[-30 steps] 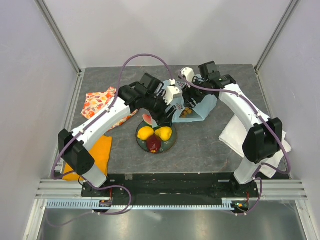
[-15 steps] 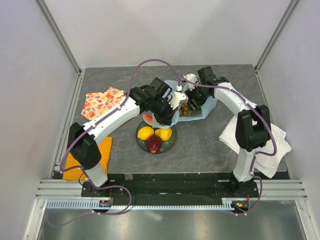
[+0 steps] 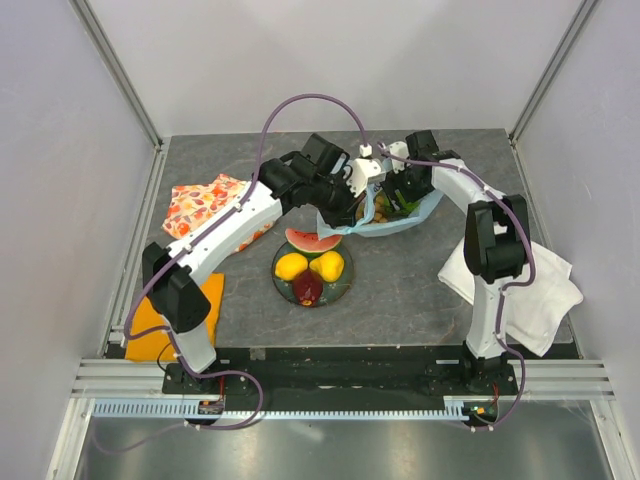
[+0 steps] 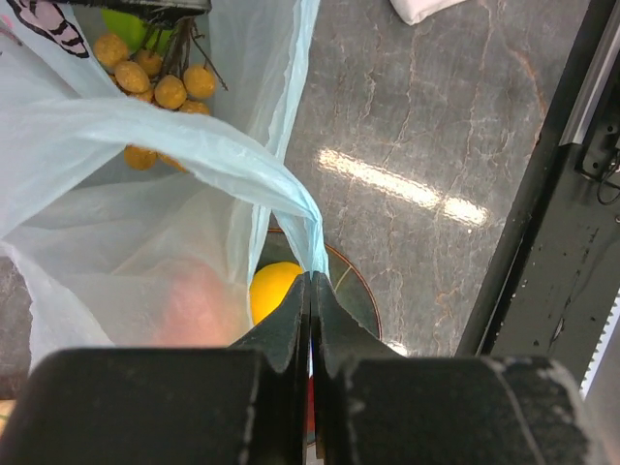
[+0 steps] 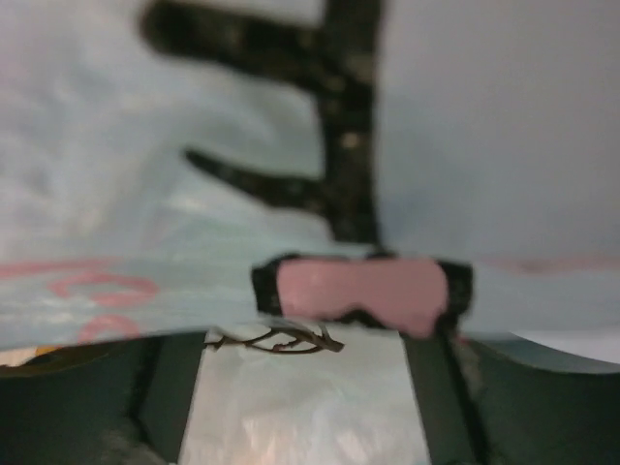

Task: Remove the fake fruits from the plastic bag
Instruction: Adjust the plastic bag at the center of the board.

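Four fruits out, two still in the bag

The left gripper [image 4: 310, 281] is pressed together on a fold of the plastic bag [image 4: 116, 232] at its rim, holding that edge up over the far side of the plate [image 3: 343, 287]. Through the lifted mouth, the left wrist view shows the grape bunch [image 4: 160, 82] and, behind it, the green piece [image 4: 131, 21], both inside. The right gripper [image 3: 398, 195] is at the bag's side farther from the plate. Its own view is blurred and mostly printed film, but its dark fingers [image 5: 160, 407] stand spread, with a bare stem ahead between them and nothing clasped.

The bag lies on the table just beyond the plate, toward its far right. On the plate sit a lemon [image 3: 291, 266] and a second lemon [image 3: 328, 266] side by side, with the dark red fruit [image 3: 308, 288] at its near side. The watermelon slice [image 3: 312, 241] rests at its far edge.

By this count the job looks about two-thirds done, with only the bunch and the green piece left. With one rim pinched up, the next move probably falls to the right gripper: reach in and close on the bunch. The thin film could sag across the opening or drag along with the fruit.
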Controlling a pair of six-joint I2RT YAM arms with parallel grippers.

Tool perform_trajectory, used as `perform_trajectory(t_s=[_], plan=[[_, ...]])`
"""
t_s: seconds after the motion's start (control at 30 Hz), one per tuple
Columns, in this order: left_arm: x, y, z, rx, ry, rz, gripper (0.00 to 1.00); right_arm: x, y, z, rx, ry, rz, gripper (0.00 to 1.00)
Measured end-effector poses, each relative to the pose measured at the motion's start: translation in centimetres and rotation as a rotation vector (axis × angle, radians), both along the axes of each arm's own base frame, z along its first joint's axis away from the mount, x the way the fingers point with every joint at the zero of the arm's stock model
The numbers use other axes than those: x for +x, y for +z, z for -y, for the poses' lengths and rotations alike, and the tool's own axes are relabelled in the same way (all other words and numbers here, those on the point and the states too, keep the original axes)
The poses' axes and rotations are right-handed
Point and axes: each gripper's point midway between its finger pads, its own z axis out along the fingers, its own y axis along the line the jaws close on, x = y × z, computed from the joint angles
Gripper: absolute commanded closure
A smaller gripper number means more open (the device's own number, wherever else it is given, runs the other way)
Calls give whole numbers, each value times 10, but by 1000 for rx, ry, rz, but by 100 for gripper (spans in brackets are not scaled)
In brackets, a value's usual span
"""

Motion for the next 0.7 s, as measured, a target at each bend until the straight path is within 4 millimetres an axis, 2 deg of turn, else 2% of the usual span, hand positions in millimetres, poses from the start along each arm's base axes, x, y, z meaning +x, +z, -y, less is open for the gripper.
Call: perform_trajectory(t_s=[0.07,0.13,0.23,0.27,0.33,0.37,0.4,0.47,0.6,0.7], plan=[[1,-5,1,9,0,-10,98,5,-10,-2,-9,1,-6,7],[1,-8,1,14,0,-15,98,14,-11,-3,-11,-2,12,9],[1,-10,1,17,0,-19,98,27,-20,-2,-20,-12,27,36],[2,-10,1,16,0,-18,98,31,-24,-2,-22,-15,30,55],[2,-9,2,16,0,-17,98,33,-29,-1,-12,-20,26,72],[2,-9,2,16,0,-17,98,33,-30,-2,-8,-14,24,92],[2,-9,1,16,1,-17,98,36,-26,-3,1,-13,42,100],[2,-9,2,15,0,-16,99,39,-14,-5,27,-7,75,100],[4,-7,3,12,1,-13,98,30,7,-6,59,2,96,100],[9,-4,5,4,7,-6,98,19,36,-11,95,19,126,100]])
